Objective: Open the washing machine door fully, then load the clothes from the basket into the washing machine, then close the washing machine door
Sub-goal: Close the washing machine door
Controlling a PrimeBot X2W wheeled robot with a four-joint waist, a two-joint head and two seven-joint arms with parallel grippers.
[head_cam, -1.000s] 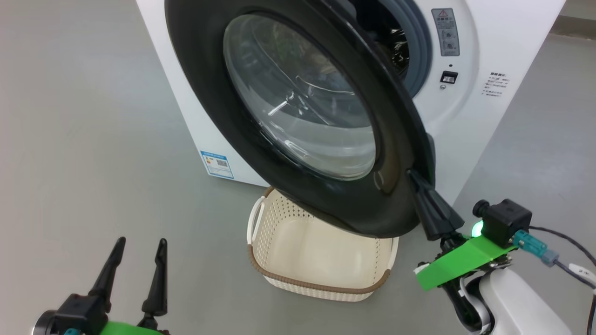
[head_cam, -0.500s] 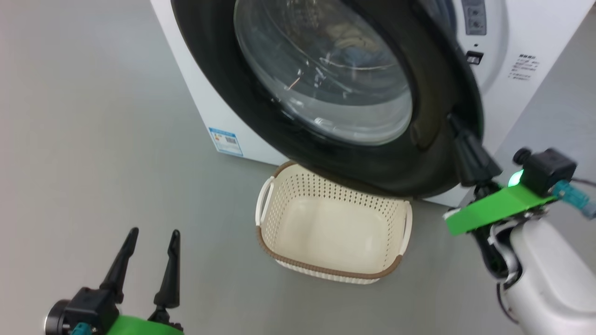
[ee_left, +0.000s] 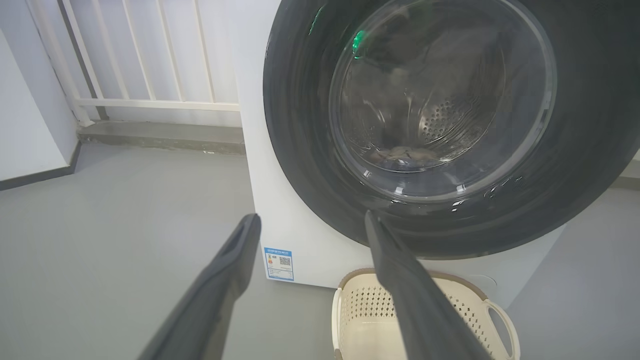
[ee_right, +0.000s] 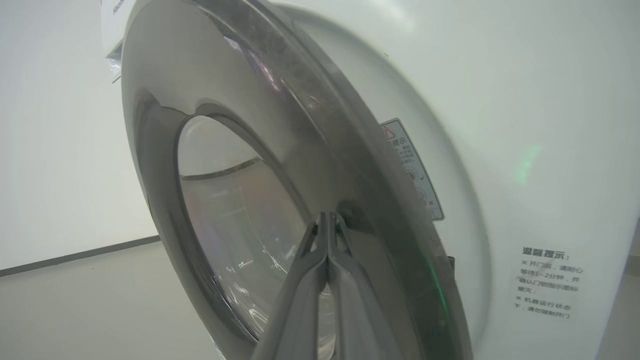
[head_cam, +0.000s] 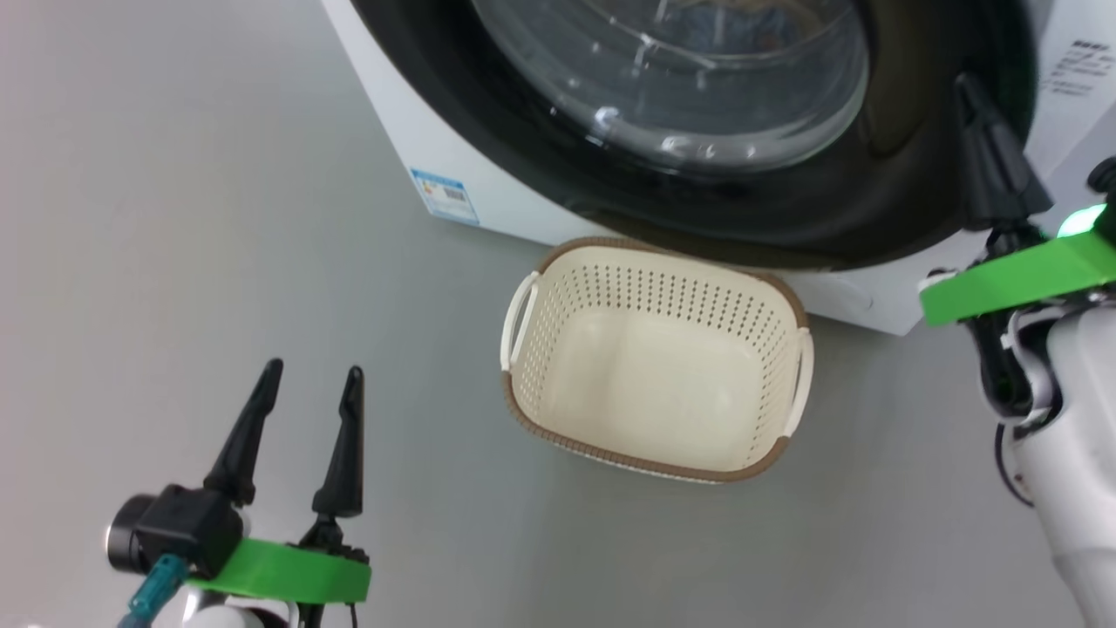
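Head view: I see left gripper [head_cam: 314, 368] spread over grey floor [head_cam: 131, 218]; cream perforated basket [head_cam: 654, 247], brown rim, stands before white boxy washing machine [head_cam: 453, 148].
Left wrist view: pale crumpled clothes [ee_left: 400, 152] lie behind round black-rimmed glass door [ee_left: 300, 150].
Right wrist view: right gripper [ee_right: 327, 217] pressed together, tips on door rim.

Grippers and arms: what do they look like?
Left gripper and right gripper each have two long black tapering fingers on a bright green bracket. The left carries a black camera with a teal plug; the right shows a green light and a white forearm.
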